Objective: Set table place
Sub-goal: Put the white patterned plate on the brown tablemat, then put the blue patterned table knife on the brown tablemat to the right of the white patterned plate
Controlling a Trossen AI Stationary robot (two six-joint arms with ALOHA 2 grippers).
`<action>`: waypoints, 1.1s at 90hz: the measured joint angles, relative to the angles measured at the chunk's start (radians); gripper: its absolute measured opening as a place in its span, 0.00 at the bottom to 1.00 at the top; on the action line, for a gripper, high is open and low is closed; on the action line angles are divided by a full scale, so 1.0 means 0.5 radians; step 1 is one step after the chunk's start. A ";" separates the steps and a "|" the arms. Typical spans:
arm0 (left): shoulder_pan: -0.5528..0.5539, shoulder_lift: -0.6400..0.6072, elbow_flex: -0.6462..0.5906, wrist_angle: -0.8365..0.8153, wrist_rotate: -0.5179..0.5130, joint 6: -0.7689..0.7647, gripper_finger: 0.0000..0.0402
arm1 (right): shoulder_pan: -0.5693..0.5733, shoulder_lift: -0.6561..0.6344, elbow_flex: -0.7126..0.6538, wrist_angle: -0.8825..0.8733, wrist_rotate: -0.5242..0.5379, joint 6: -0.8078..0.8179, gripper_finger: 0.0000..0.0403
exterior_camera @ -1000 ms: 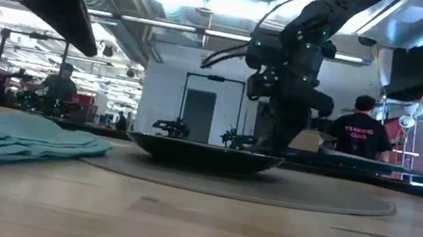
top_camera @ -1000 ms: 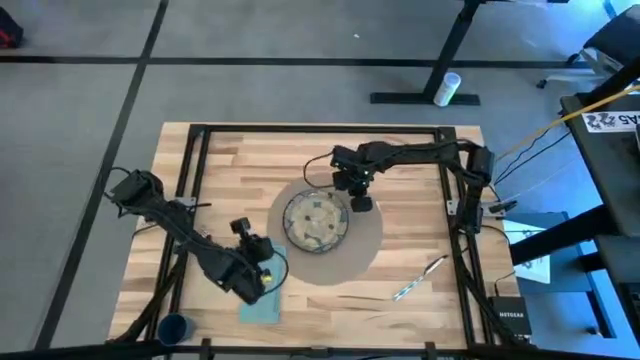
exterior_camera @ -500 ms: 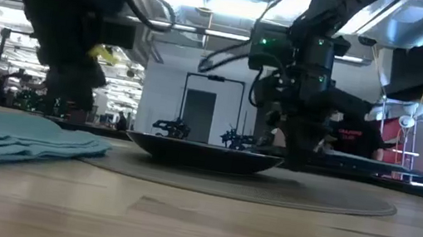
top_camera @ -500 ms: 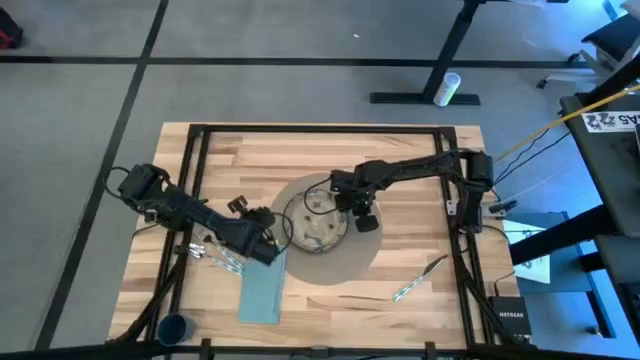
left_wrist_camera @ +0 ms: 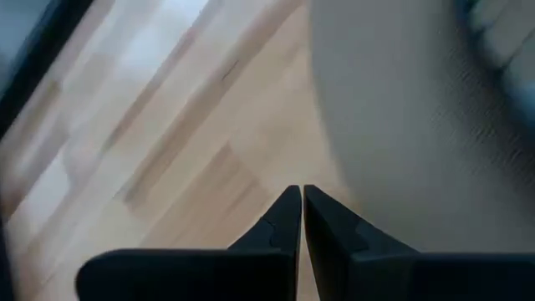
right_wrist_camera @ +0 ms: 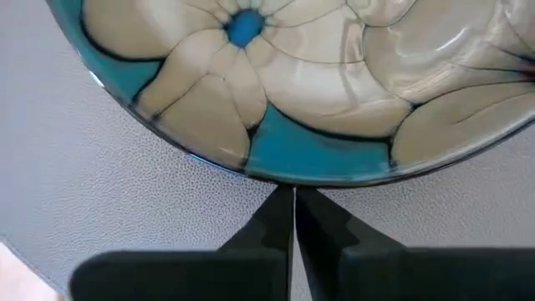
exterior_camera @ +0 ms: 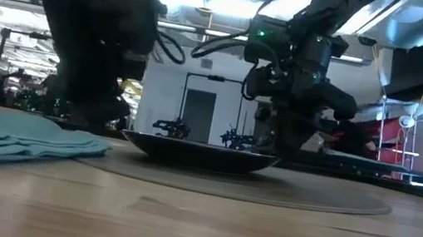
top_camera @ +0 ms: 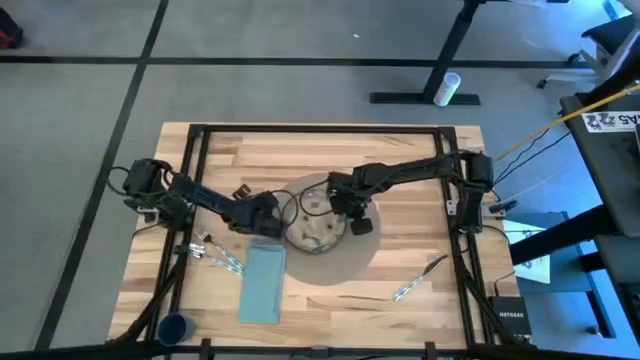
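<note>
My right gripper [right_wrist_camera: 293, 194], fingers pressed together on nothing, noses the rim of the plate [top_camera: 315, 222] on the placemat [top_camera: 362, 250] at mid-table [top_camera: 400, 150], while my left gripper [left_wrist_camera: 301, 194], likewise closed and empty, sits at the mat's opposite edge by the napkin [top_camera: 262, 285].

The plate [right_wrist_camera: 318, 84] was cut off by the right wrist view's edges, only its near rim showing. In the left wrist view it was a blur in one corner. The cup [top_camera: 174, 327] at the desk [top_camera: 400, 270] front left corner was partly behind the frame. The cutlery [top_camera: 218, 255] by the left edge and another piece [top_camera: 418, 278] near the right edge were too small to tell apart. In the low view the left pincer [exterior_camera: 87, 108] was dark, its fingers unreadable.
</note>
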 joint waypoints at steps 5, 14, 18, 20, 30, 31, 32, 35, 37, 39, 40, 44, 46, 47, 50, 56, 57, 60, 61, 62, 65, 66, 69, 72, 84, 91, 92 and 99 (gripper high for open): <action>0.014 0.000 -0.005 0.050 0.006 0.033 0.00 | 0.001 0.000 0.001 -0.001 -0.015 0.005 0.00; 0.026 0.000 -0.005 0.092 0.006 0.069 0.00 | 0.011 0.000 0.000 -0.007 -0.028 0.007 0.00; 0.026 0.000 -0.005 0.089 0.006 0.070 0.00 | 0.014 0.000 0.001 -0.007 -0.041 0.007 0.00; 0.026 0.000 -0.005 0.088 0.007 0.070 0.00 | 0.014 0.000 0.001 -0.007 -0.054 0.006 0.00; 0.026 0.000 -0.005 0.089 0.006 0.070 0.00 | 0.031 0.000 0.001 0.000 -0.095 -0.001 0.00; 0.026 0.000 -0.005 0.089 0.006 0.070 0.00 | 0.033 0.000 0.001 0.002 -0.099 -0.001 0.00; 0.026 0.000 -0.005 0.089 0.006 0.070 0.00 | 0.036 0.000 0.000 0.005 -0.103 -0.001 0.00; 0.026 0.001 -0.005 0.089 0.006 0.070 0.00 | 0.043 0.000 0.000 0.014 -0.106 -0.001 0.00; 0.026 0.001 -0.005 0.089 0.006 0.070 0.00 | 0.047 0.000 0.001 0.024 -0.109 -0.002 0.00; 0.026 0.001 -0.005 0.089 0.006 0.070 0.00 | 0.054 0.000 0.000 0.033 -0.115 -0.006 0.00; 0.026 0.001 -0.005 0.089 0.006 0.069 0.00 | 0.057 0.000 0.001 0.038 -0.117 -0.007 0.00; 0.026 0.001 -0.005 0.090 0.005 0.070 0.00 | 0.066 0.000 0.001 0.047 -0.116 -0.016 0.00; 0.026 0.001 -0.005 0.089 0.005 0.069 0.00 | 0.067 0.000 0.001 0.046 -0.110 -0.023 0.00; 0.026 0.002 -0.005 0.089 0.005 0.069 0.00 | 0.067 0.000 0.001 0.045 -0.104 -0.028 0.00; 0.026 0.002 -0.005 0.089 0.005 0.069 0.00 | 0.068 0.000 0.001 0.038 -0.084 -0.037 0.00; 0.026 0.002 -0.005 0.088 0.003 0.069 0.00 | 0.068 0.000 0.001 0.020 -0.067 -0.047 0.00; 0.026 0.002 -0.005 0.088 0.003 0.069 0.00 | 0.068 0.000 0.001 0.019 -0.065 -0.048 0.00; 0.022 0.002 -0.005 0.083 -0.001 0.069 0.00 | 0.067 -0.007 0.001 0.011 -0.059 -0.055 0.00; 0.022 0.002 -0.005 0.080 -0.005 0.069 0.00 | 0.067 -0.011 0.001 0.006 -0.054 -0.058 0.00; 0.022 0.001 -0.005 0.076 -0.008 0.069 0.00 | 0.067 -0.014 0.001 0.001 -0.048 -0.062 0.00; 0.016 -0.007 -0.005 0.058 -0.013 0.069 0.00 | 0.067 -0.027 0.001 -0.019 -0.034 -0.080 0.00; 0.015 -0.010 -0.005 0.052 -0.013 0.069 0.00 | 0.067 -0.034 0.001 -0.025 -0.033 -0.088 0.00; 0.010 -0.019 -0.005 0.044 -0.018 0.069 0.00 | 0.067 -0.056 0.001 -0.046 -0.030 -0.104 0.00; 0.009 -0.038 -0.005 0.039 -0.027 0.068 0.00 | 0.066 -0.082 0.001 -0.066 -0.024 -0.111 0.00; 0.009 -0.149 -0.005 -0.027 -0.093 0.067 0.00 | 0.069 -0.200 0.001 -0.146 0.024 -0.131 0.00; 0.009 -0.235 -0.006 -0.096 -0.112 0.068 0.00 | 0.104 -0.279 0.001 -0.201 0.044 -0.159 0.00; 0.008 -0.249 -0.006 -0.102 -0.114 0.067 0.00 | 0.111 -0.289 0.001 -0.213 0.052 -0.163 0.00; -0.005 -0.341 -0.006 -0.147 -0.126 0.068 0.00 | 0.189 -0.353 0.002 -0.319 0.099 -0.202 0.00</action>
